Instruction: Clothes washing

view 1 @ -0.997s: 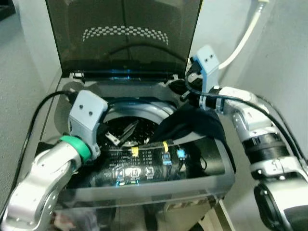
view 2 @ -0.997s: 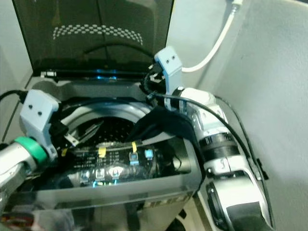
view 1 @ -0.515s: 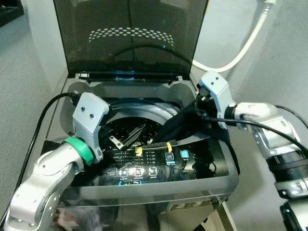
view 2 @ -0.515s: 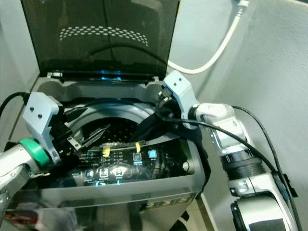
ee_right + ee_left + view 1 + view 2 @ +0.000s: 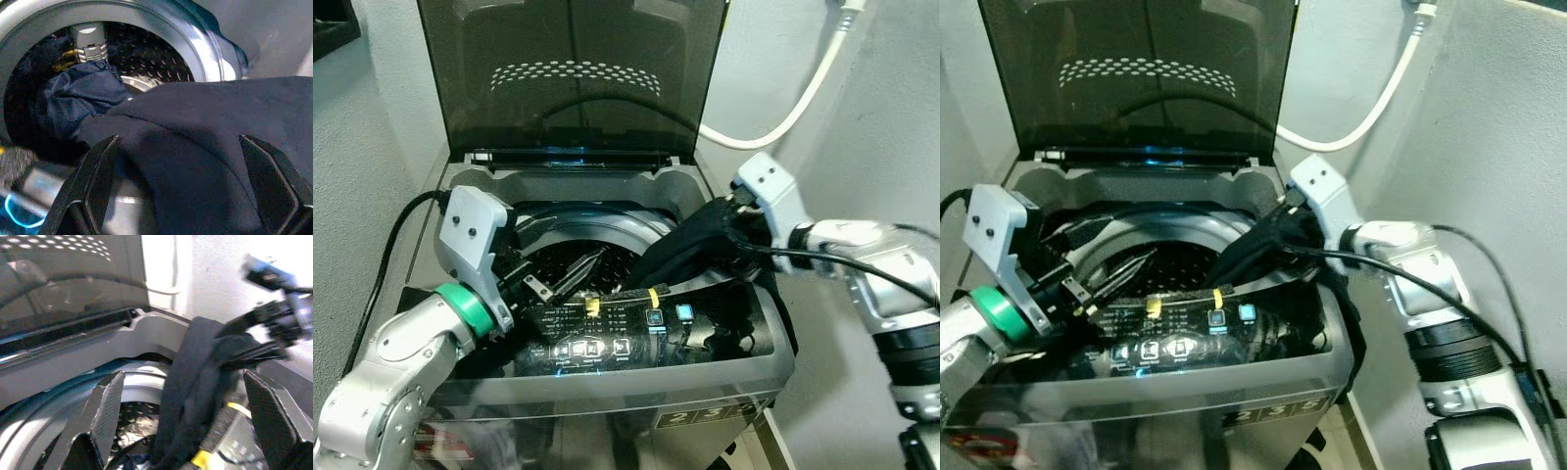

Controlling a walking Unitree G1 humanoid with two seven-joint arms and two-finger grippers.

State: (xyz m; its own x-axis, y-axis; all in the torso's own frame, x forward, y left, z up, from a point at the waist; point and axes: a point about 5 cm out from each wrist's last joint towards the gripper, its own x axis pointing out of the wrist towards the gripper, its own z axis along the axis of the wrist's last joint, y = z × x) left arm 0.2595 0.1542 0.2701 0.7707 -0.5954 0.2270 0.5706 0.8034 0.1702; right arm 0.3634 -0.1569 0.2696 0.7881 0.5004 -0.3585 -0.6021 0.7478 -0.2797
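Draped over the right rim of the grey top-loading washing machine point(image 5: 607, 382), dark navy soft cloth garment point(image 5: 690, 257): light, limp, best pinched at a bunched fold; right claw point(image 5: 183, 161) apart, left claw point(image 5: 181, 411) apart.

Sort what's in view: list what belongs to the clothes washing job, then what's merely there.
Part of the job:
- washing machine, lid up
- drum
- dark garment draped over the drum rim
- right tool at the garment
- left tool open over the drum
- control panel, lit

Just there:
- white hose on the wall
- grey wall
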